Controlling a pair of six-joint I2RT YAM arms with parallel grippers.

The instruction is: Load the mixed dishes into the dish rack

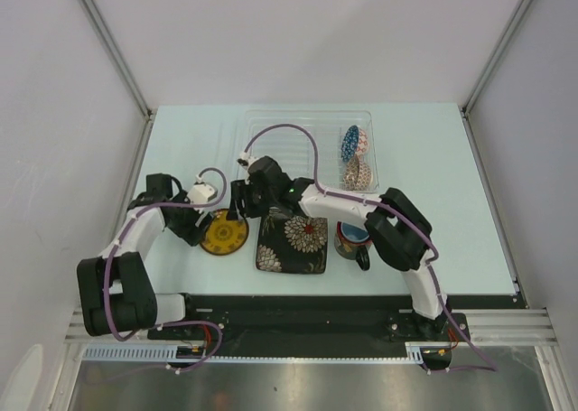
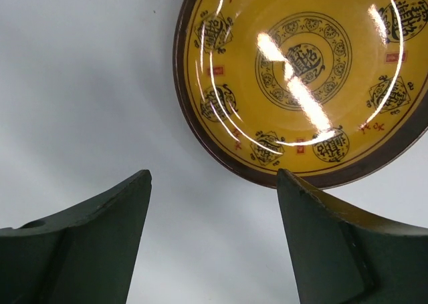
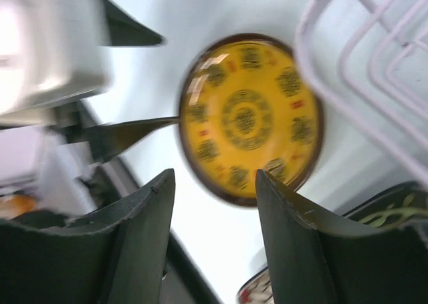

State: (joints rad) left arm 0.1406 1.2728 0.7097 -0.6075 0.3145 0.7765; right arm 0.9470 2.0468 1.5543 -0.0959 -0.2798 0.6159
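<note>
Left end effector: I see it open, empty, just beside the yellow plate.
Right end effector: open too, near that plate.

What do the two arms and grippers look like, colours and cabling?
Both arms have white links and black joint housings: left arm, right arm. A purple cable loops along each. The left gripper and right gripper have dark, tapering fingers.

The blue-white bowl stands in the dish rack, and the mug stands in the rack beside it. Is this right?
The mug is wrong: the top view shows it on the table, outside the dish rack, beside the dark square plate. The bowl is in the rack.
</note>
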